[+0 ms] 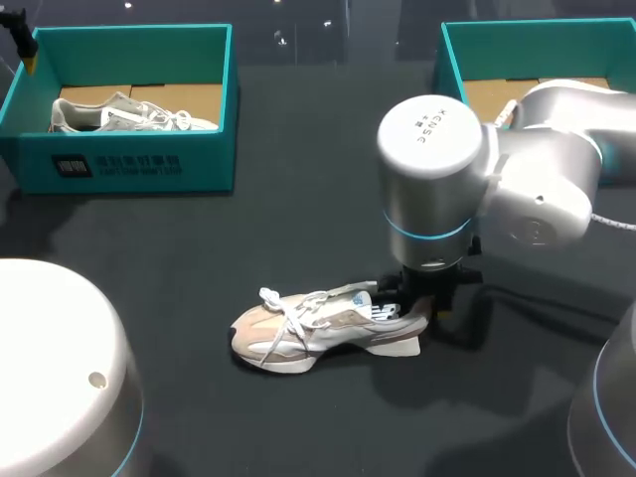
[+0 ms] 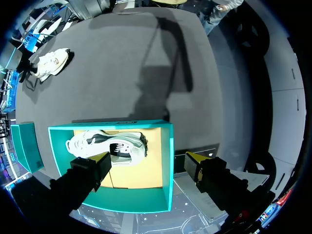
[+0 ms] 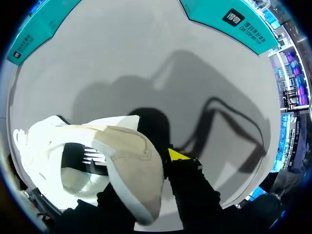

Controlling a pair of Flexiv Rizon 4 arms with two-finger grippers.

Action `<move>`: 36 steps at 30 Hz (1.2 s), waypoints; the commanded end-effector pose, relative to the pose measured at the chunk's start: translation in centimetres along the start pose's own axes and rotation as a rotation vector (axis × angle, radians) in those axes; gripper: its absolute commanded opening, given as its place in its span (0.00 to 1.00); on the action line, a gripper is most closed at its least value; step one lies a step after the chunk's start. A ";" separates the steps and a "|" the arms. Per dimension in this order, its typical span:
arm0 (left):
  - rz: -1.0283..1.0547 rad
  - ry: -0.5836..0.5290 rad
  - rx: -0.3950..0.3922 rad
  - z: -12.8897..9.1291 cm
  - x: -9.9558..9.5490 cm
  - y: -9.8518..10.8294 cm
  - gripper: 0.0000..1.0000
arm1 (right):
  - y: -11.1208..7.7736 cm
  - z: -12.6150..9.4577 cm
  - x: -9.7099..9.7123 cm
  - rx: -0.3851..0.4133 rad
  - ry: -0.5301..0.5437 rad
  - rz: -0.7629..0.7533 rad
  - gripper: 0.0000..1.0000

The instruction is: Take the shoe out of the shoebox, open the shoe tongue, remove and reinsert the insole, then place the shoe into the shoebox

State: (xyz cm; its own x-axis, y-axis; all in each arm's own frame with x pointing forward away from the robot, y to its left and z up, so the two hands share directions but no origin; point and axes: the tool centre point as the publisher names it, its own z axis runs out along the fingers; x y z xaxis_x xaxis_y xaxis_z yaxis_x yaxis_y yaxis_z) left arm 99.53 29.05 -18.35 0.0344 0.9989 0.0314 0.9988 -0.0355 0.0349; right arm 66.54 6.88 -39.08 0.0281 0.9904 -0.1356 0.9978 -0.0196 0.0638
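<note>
Shoe (image 1: 318, 333) sits mid-table, heel apparently pinched by the right gripper (image 1: 418, 302), left gripper (image 2: 148, 161) spread above a boxed second shoe (image 2: 109, 146); letting go looks next, calling for the right gripper to open and lift away.

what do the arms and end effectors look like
The left arm and right arm are fat silvery-white cylinders with rounded caps and thin cyan rings. The right arm has dark lettering on its cap and a thin pale cable beside it. The left end effector and right end effector are black with yellow tips.
</note>
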 end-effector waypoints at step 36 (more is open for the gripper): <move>0.001 0.002 0.001 0.0 0.0 0.1 1.00 | 3.4 -18.4 -5.0 -0.179 0.559 -0.950 1.00</move>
State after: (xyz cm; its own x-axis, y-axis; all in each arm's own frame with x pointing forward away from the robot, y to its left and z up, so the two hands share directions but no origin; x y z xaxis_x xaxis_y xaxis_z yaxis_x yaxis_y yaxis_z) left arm 99.53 29.04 -18.36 0.0344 0.9989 0.0315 0.9988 -0.0355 0.0349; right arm 69.00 6.26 -20.71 -0.4807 0.8715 0.0967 0.8669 0.4557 0.2019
